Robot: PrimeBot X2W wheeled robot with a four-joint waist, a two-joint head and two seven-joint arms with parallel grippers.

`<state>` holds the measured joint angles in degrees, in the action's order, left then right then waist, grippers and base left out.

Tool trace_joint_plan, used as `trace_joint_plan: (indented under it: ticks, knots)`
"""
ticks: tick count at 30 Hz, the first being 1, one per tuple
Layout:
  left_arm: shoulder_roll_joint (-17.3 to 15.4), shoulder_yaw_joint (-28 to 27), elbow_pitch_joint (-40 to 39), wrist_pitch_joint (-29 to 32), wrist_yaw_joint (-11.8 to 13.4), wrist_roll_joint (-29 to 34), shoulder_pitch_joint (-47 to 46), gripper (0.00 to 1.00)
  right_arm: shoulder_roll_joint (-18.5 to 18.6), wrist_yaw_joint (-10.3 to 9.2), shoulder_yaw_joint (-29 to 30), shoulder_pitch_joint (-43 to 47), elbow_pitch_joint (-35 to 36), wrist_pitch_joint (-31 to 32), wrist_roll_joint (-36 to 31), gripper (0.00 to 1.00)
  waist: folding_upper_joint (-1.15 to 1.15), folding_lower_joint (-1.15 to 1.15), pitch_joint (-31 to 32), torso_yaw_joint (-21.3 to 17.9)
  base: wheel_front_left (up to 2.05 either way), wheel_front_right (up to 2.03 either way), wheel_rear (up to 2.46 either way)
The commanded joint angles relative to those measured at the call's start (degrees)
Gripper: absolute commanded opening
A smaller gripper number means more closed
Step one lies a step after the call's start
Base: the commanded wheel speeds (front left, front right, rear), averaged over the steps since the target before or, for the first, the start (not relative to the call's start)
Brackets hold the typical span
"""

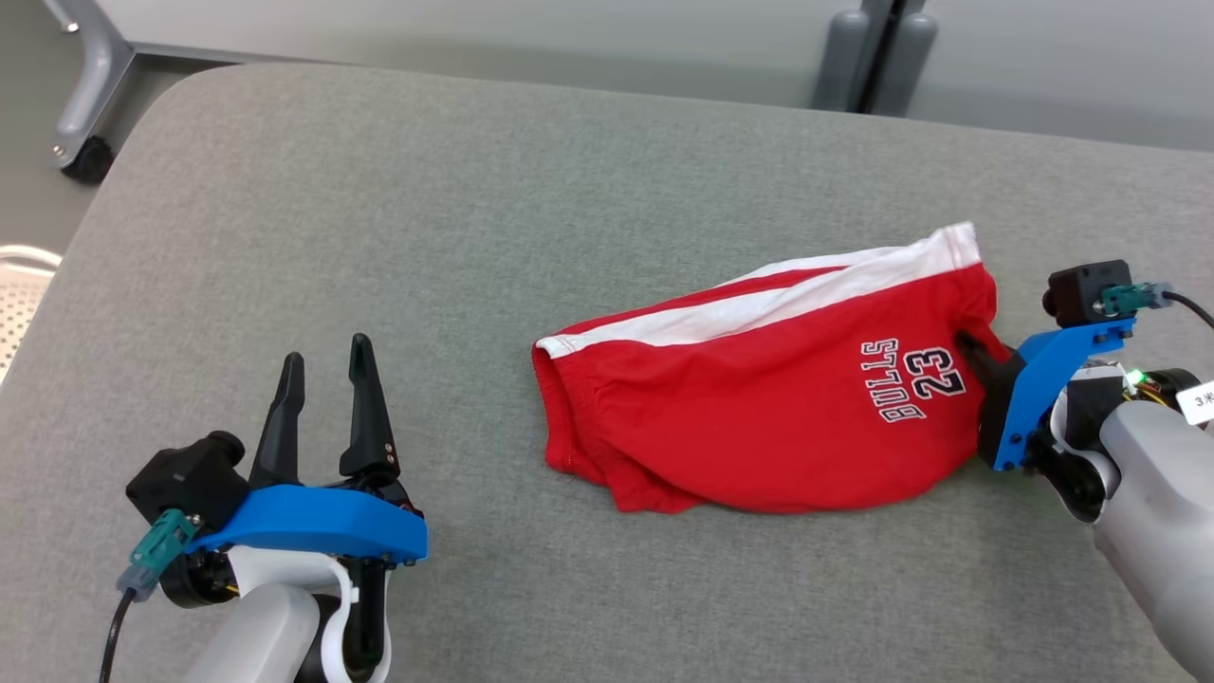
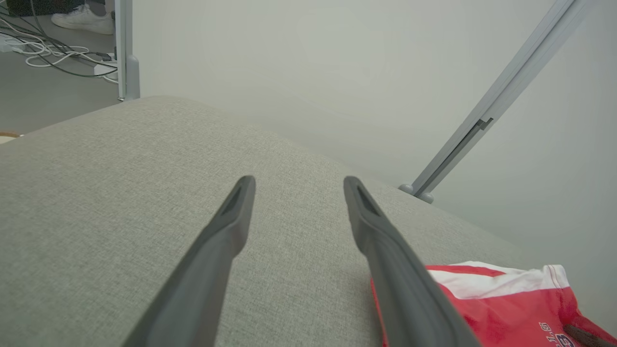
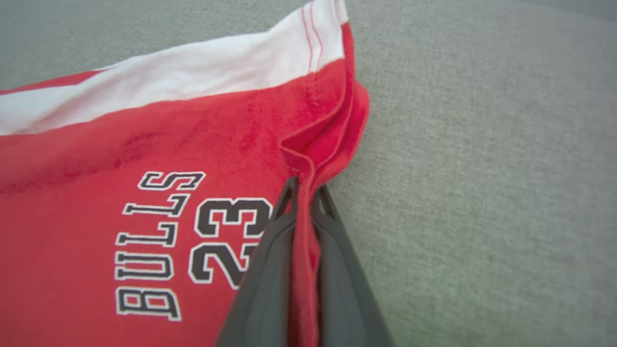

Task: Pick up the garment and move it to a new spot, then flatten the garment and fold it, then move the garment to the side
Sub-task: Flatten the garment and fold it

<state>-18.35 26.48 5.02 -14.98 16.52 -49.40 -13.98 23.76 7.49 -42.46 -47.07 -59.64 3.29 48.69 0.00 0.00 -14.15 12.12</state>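
A grey worktop (image 1: pixel 379 237), padded and covered in coarse woven cloth with rounded corners, is taking up most of the scene. Pale panels (image 1: pixel 474 28) and a metal frame leg (image 1: pixel 90 85) are standing behind it.

On its right half the garment (image 1: pixel 759 417) is lying loosely flattened. It is a pair of red jersey shorts, with a white band (image 1: pixel 806 285) running along the far edge and black-and-white lettering (image 1: pixel 910 379) near the right end. It is looking soft, light and limp, so it will probably be sagging and bunching wherever it is unsupported. A hem or seam ridge is offering the firmest hold, and two well-separated corners would be keeping it spread better than a single pinch.

The right gripper (image 3: pixel 301 188) is sitting at the garment's right edge, its jaws pressed together on a raised fold of red cloth just beside the lettering. Whether that fold is taking in one layer or both is hard to tell from here. The left gripper (image 1: pixel 322 365) is hovering over bare worktop, well apart from the garment's left end, its jaws spread wide and holding nothing.
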Motion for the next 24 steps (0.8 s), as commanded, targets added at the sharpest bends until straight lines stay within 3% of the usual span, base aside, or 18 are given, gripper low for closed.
trace_joint_plan:
  ticks: [1, 10, 17, 24]
  knots:
    - [0.14, -0.33, 0.01, -0.22, -0.18, 1.01, -0.38, 1.0, -0.1, 0.01, 0.71, -0.41, 0.16, -1.57, 0.77, 0.0, 0.0, 0.0, 0.65, -0.88, 0.0, 0.0, 0.0]
    - [1.28, -0.93, 1.37, -0.25, -1.54, 3.9, 0.31, 1.0, -0.38, 0.01, 1.58, 4.59, 3.26, -8.63, 1.49, 0.0, 0.0, 0.0, 3.25, -5.69, 0.0, 0.0, 0.0]
    - [2.3, -1.76, 2.42, -0.25, -2.85, 5.15, 1.91, 1.0, -2.74, 0.01, 5.95, 11.34, 5.63, -13.89, 2.91, 0.0, 0.0, 0.0, 5.39, -10.65, 0.0, 0.0, 0.0]
    - [3.35, -1.38, 3.38, -0.25, -3.38, 5.66, 2.41, 1.0, -5.01, 0.01, 9.29, 14.87, 5.98, -15.73, 1.25, 0.0, 0.0, 0.0, 6.45, -11.95, 0.0, 0.0, 0.0]
